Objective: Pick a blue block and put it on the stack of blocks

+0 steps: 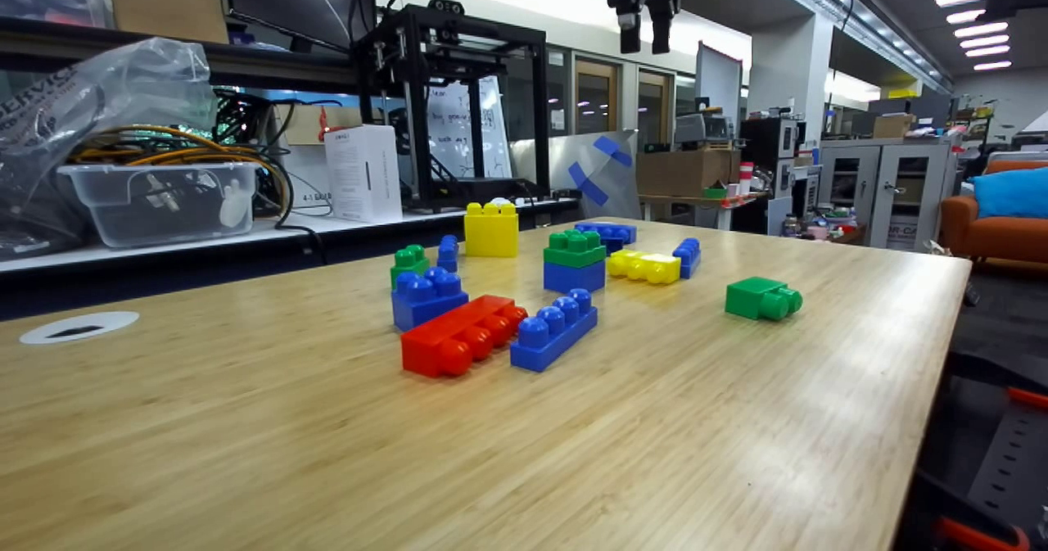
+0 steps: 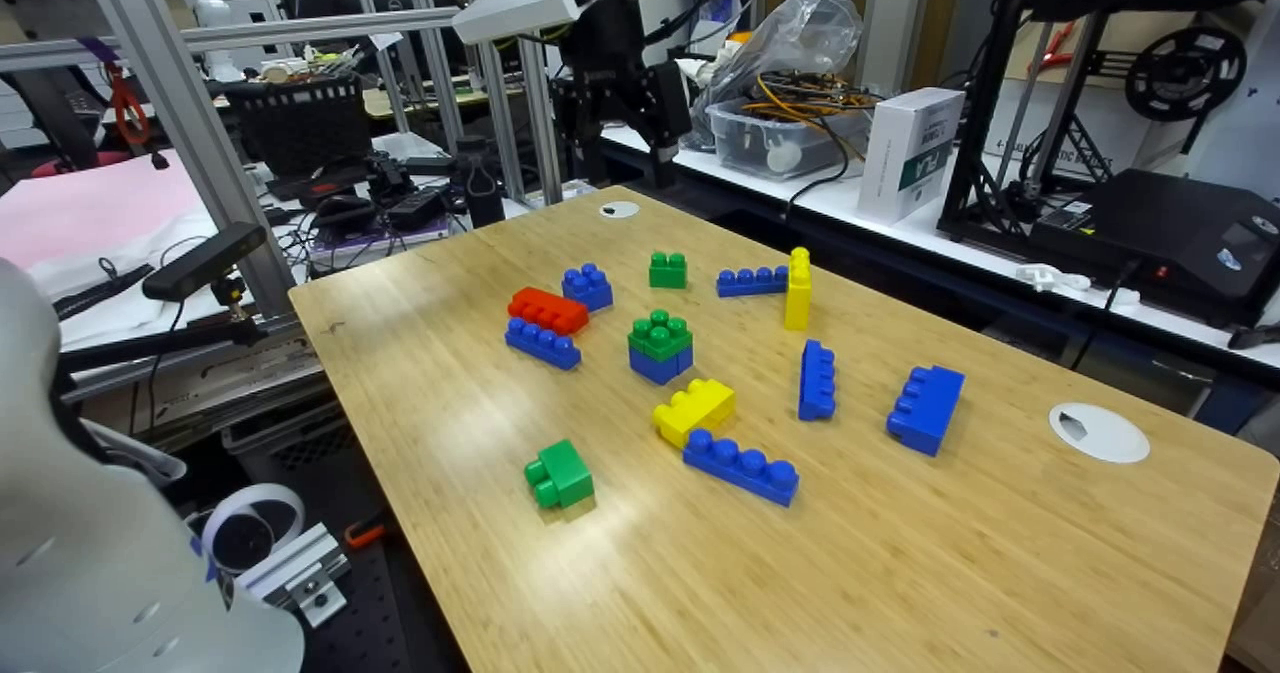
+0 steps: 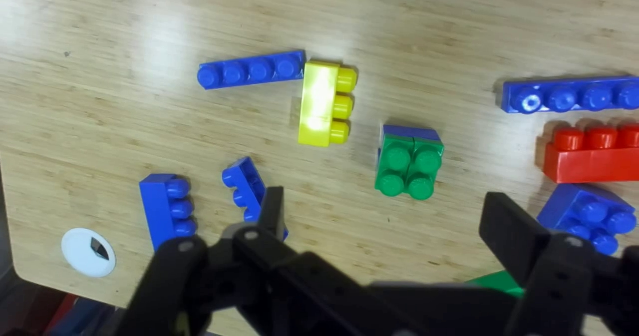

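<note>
The hand [image 1: 645, 39] hung high above the surface [image 2: 880, 573], its two fingers well apart and holding nothing. The blue block [image 2: 587, 288] was not under this gap: in the wrist view it showed outside one finger, whereas the stack of blocks [image 3: 409, 164] showed between the two. In my judgement, the coming move needed to go first sideways, towards the far left edge of the surface as seen in an exterior view, and only after this down. The blue block sat nearer to that edge than the stack of blocks, just beside the red brick [image 2: 548, 310]. It was chunky and shiny, nearly a cube, so without clear long axis, with four round studs upward.
</note>
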Robot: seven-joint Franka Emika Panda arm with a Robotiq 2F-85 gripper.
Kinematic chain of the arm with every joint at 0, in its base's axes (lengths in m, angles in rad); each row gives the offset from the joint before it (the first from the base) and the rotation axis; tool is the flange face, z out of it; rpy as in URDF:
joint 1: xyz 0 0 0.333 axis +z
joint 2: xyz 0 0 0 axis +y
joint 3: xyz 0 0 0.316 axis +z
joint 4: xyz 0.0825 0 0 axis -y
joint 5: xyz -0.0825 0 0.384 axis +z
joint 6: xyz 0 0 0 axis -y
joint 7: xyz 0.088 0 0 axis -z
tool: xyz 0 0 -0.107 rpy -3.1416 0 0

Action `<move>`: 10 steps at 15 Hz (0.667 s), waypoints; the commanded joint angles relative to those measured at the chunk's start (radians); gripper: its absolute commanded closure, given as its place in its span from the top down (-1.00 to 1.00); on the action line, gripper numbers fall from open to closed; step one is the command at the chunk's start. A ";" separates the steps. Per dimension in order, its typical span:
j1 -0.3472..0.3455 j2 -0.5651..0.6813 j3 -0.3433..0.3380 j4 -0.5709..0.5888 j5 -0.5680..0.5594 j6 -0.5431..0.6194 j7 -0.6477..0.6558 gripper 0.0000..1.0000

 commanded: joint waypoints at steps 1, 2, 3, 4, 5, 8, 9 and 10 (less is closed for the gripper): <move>0.006 0.033 0.027 0.018 0.001 0.030 0.033 1.00; 0.013 0.048 0.040 0.029 0.001 0.041 0.044 1.00; 0.020 0.064 0.051 0.039 0.005 0.056 0.054 1.00; 0.028 0.083 0.062 0.050 0.008 0.068 0.065 1.00; 0.034 0.106 0.071 0.066 0.013 0.078 0.079 1.00; 0.053 0.190 0.095 0.121 0.023 0.094 0.124 1.00; 0.058 0.223 0.101 0.143 0.028 0.097 0.134 1.00; 0.064 0.256 0.106 0.168 0.030 0.096 0.143 1.00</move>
